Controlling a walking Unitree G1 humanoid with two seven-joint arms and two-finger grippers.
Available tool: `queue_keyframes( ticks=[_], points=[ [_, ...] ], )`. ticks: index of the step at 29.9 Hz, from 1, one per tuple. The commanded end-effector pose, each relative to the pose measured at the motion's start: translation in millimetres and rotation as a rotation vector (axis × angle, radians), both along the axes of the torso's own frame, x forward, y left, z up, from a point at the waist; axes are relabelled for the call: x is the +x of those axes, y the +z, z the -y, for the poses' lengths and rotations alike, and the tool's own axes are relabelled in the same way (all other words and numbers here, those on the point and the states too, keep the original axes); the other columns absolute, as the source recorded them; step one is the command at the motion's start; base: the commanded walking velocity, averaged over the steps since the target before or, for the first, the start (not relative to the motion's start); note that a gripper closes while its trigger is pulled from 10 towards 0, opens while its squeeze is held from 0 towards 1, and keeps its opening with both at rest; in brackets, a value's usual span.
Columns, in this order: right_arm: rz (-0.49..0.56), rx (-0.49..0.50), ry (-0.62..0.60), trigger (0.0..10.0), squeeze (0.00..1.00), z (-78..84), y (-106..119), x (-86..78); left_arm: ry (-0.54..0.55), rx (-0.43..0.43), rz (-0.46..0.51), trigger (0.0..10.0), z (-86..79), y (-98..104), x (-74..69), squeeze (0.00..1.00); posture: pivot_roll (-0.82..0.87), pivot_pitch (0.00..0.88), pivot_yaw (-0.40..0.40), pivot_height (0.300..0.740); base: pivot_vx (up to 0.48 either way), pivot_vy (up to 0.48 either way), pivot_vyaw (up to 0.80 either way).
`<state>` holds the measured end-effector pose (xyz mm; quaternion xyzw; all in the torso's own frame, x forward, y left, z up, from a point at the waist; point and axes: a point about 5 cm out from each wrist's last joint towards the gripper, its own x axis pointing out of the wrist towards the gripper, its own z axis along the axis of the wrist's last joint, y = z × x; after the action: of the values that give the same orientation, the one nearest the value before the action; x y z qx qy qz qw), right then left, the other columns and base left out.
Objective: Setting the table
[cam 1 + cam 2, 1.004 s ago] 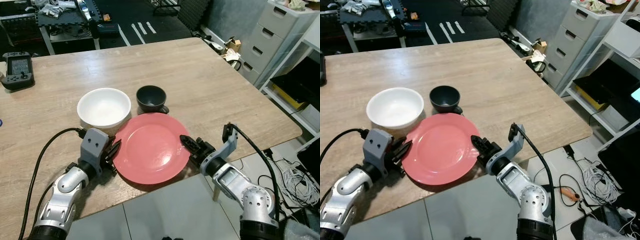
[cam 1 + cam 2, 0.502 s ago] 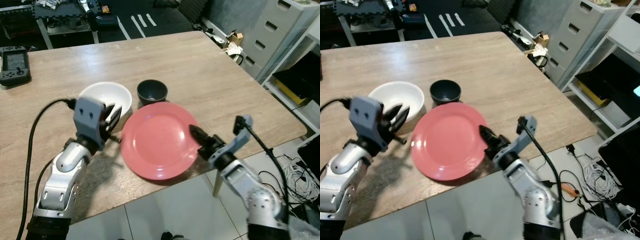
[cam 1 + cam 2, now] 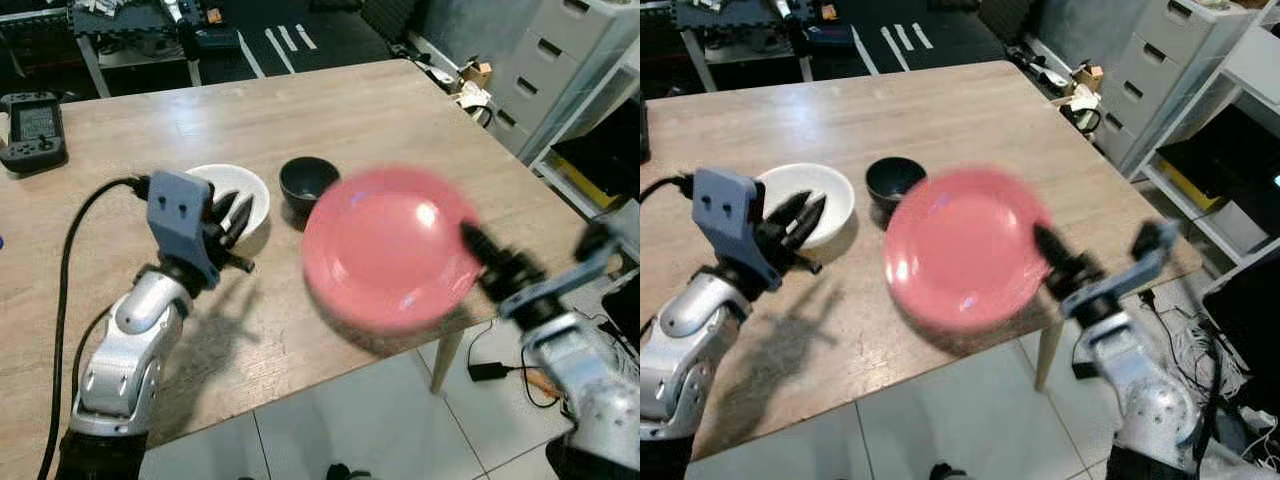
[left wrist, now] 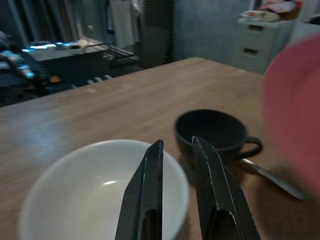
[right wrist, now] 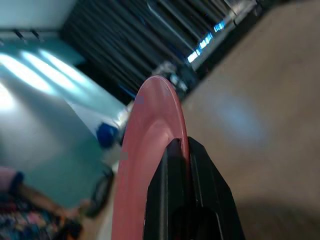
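A red plate (image 3: 385, 245) hangs blurred above the table's near right part, tilted, with my right gripper (image 3: 478, 250) shut on its right rim. In the right wrist view the plate's edge (image 5: 150, 150) runs straight between the black fingers (image 5: 200, 200). A white bowl (image 3: 255, 195) and a dark cup (image 3: 308, 180) stand side by side on the wooden table (image 3: 350, 110). My left gripper (image 3: 235, 212) hovers at the bowl's near rim, fingers slightly open and holding nothing. A spoon (image 4: 272, 177) lies beside the cup (image 4: 210, 130).
A black handheld controller (image 3: 35, 125) lies at the table's far left. Grey drawers (image 3: 570, 60) and a shelf stand to the right of the table. Cables lie on the tiled floor below the table's right edge.
My right gripper has lifted the red plate off the table and carried it up and to the right. My left gripper let go of the plate's left rim and rose to the white bowl.
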<state>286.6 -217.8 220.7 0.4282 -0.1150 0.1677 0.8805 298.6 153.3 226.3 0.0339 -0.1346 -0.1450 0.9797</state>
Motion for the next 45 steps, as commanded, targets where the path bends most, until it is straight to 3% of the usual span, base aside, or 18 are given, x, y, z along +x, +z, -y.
queue_keyframes(
  ticks=[1, 7, 11, 16, 22, 28, 32, 37, 42, 45],
  points=[
    [-0.046, 0.076, -0.011, 10.0, 0.00, 1.7, -11, 1.7, 0.023, 0.030, -0.026, 10.0, -1.6, -7, 1.4, 0.00, 0.00, 0.079, 0.030, 0.740, 0.000, 0.000, 0.00],
    [-0.049, 0.128, -0.027, 10.0, 0.00, -1.5, -13, 4.7, 0.068, 0.010, -0.013, 10.0, -5.2, -3, 3.3, 0.00, 0.00, 0.083, 0.028, 0.740, 0.000, 0.000, 0.00],
    [-0.077, 0.137, -0.149, 10.0, 0.00, 1.0, -14, 10.0, 0.118, 0.026, -0.036, 10.0, -11.4, -9, 2.0, 0.00, 0.00, 0.083, 0.029, 0.740, 0.000, 0.000, 0.00],
    [-0.072, 0.123, -0.220, 10.0, 0.00, -9.4, -9, 14.3, 0.064, 0.052, -0.074, 10.0, 3.9, -23, -8.7, 0.00, 0.00, 0.081, 0.031, 0.740, 0.000, 0.000, 0.00],
    [-0.054, 0.120, -0.302, 10.0, 0.00, -8.8, 0, 22.7, 0.015, 0.059, -0.084, 10.0, 21.5, -28, -16.3, 0.00, 0.01, 0.061, 0.043, 0.740, 0.000, 0.000, 0.00],
    [-0.072, 0.072, -0.303, 10.0, 0.00, -10.2, -6, 20.6, -0.013, 0.097, -0.061, 10.0, 23.4, -27, -19.7, 0.00, 0.01, 0.051, 0.051, 0.740, 0.000, 0.000, 0.00],
    [-0.129, 0.021, -0.352, 10.0, 0.00, 5.3, -24, 13.4, -0.014, 0.136, -0.010, 10.0, 7.4, -10, -22.5, 0.00, 0.02, 0.045, 0.074, 0.740, 0.000, 0.000, 0.00],
    [-0.128, -0.042, -0.364, 10.0, 0.00, 22.2, -21, 11.4, -0.031, 0.146, -0.009, 10.0, 0.5, -3, -22.1, 0.00, 0.02, 0.044, 0.086, 0.740, 0.000, 0.000, 0.00],
    [-0.102, -0.068, -0.388, 10.0, 0.00, 33.7, -13, 13.7, -0.019, 0.119, 0.003, 10.0, 5.1, 3, -13.0, 0.00, 0.02, 0.035, 0.095, 0.740, 0.000, 0.000, 0.00],
    [-0.092, -0.067, -0.388, 10.0, 0.00, 32.4, -10, 15.8, -0.016, 0.116, 0.000, 10.0, 8.2, 1, -9.8, 0.00, 0.01, 0.031, 0.099, 0.740, 0.000, 0.000, 0.00]
  ],
)
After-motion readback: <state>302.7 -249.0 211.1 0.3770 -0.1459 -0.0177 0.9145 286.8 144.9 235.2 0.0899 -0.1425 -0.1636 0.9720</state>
